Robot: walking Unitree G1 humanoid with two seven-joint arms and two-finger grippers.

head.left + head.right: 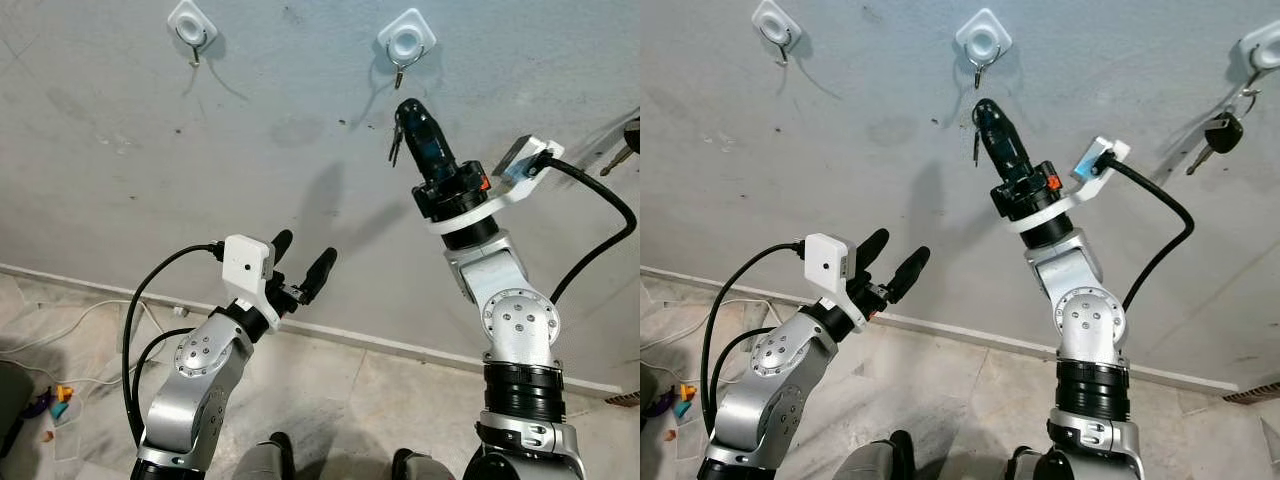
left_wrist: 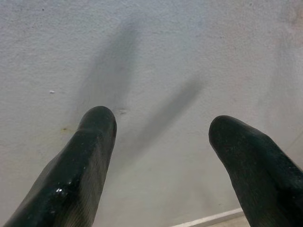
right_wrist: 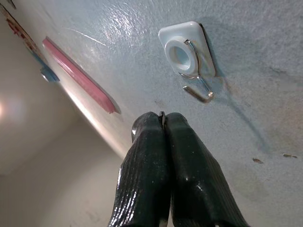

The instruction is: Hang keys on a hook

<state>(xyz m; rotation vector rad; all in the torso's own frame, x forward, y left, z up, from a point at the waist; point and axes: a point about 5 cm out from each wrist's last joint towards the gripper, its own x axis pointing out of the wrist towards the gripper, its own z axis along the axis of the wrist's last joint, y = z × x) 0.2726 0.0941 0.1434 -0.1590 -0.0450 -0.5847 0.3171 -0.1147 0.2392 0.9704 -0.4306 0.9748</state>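
Reaching up toward the wall (image 1: 120, 150), the right gripper (image 1: 408, 112) has its two black fingers pressed together on the keys (image 1: 396, 140), whose thin metal blade hangs down from the left side of the fingertips. In the right wrist view a sliver of metal shows in the seam between the fingers (image 3: 142, 156). The target hook (image 1: 405, 52), a wire hook under a white plate, sits just above the fingertips and slightly farther along the wall; gripper and hook are near but apart. The gripper's long axis points up and a little left, almost straight at the hook, so the coming move looks like a short rise along that axis, then a small drop to let the key ring catch the upturned wire. The ring itself is too small to make out.

Lower and to the left, the left gripper (image 1: 303, 258) is held with fingers spread, holding nothing, well away from both the middle hook and the left hook (image 1: 192, 30). Another key (image 1: 1220, 133) already hangs from a hook at far right.
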